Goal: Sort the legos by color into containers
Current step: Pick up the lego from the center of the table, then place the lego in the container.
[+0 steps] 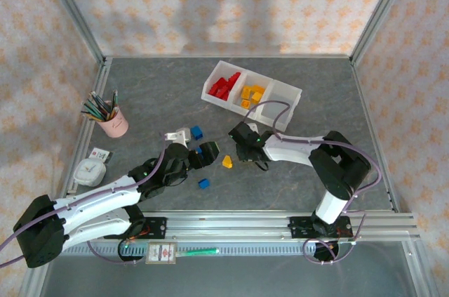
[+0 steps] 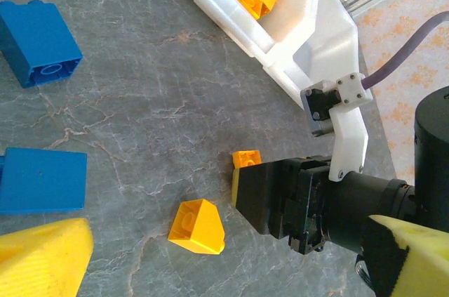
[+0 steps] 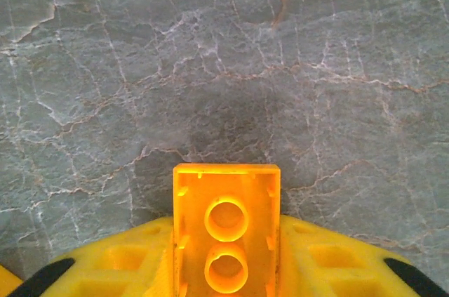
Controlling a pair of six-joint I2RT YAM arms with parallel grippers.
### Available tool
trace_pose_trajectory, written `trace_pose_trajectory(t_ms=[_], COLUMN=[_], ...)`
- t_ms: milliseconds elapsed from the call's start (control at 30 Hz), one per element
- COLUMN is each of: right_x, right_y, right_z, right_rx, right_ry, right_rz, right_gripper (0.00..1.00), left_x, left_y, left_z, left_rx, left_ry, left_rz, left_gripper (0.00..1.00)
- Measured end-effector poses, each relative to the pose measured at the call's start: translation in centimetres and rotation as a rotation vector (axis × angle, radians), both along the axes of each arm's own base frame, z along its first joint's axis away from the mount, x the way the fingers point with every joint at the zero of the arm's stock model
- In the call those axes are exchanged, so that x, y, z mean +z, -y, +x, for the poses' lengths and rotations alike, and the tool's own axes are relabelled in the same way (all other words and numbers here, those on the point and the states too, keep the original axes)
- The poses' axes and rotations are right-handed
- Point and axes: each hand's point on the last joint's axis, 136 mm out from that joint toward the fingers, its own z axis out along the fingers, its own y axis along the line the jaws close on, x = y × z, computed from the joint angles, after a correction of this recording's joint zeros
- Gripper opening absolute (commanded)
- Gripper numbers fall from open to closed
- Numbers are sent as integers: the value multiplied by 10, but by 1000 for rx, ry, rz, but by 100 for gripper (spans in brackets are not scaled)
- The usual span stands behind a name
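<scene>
My right gripper (image 3: 226, 241) is shut on a yellow-orange lego (image 3: 226, 206), hollow underside facing the camera, low over the grey table. In the left wrist view that lego (image 2: 247, 159) pokes out of the black right gripper (image 2: 242, 185). A yellow wedge lego (image 2: 198, 225) lies on the table just left of it, between my left gripper's widely spread yellow fingers (image 2: 42, 258). The left gripper (image 1: 203, 155) is open and holds nothing. The containers (image 1: 287, 93) stand at the back, with red legos (image 1: 224, 86) in the left compartment and yellow ones (image 1: 251, 95) in the middle.
Blue legos lie loose: one (image 1: 198, 131) behind the left gripper, one (image 1: 203, 183) in front of it, and a flat one (image 2: 41, 179) by its left finger. A pink pencil cup (image 1: 114, 123) and a small white clock (image 1: 90, 170) stand at the left.
</scene>
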Motion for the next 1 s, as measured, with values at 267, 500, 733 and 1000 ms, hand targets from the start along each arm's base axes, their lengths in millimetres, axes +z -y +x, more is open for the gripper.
trace_pose_trajectory(t_ms=[267, 500, 733, 1000], right_x=[8, 59, 124, 108], right_y=[1, -5, -5, 9], right_z=[7, 54, 140, 220], right_rx=[-6, -47, -146, -232], right_ry=[4, 109, 271, 295], right_rz=[-3, 52, 127, 84], right_gripper=[34, 35, 36, 36], left_x=[8, 38, 54, 53], left_y=[1, -4, -11, -6], left_z=[3, 22, 47, 63], left_rx=[4, 35, 73, 59], left_ry=[22, 92, 123, 116], left_rz=[0, -2, 32, 69], left_gripper=[99, 99, 99, 99])
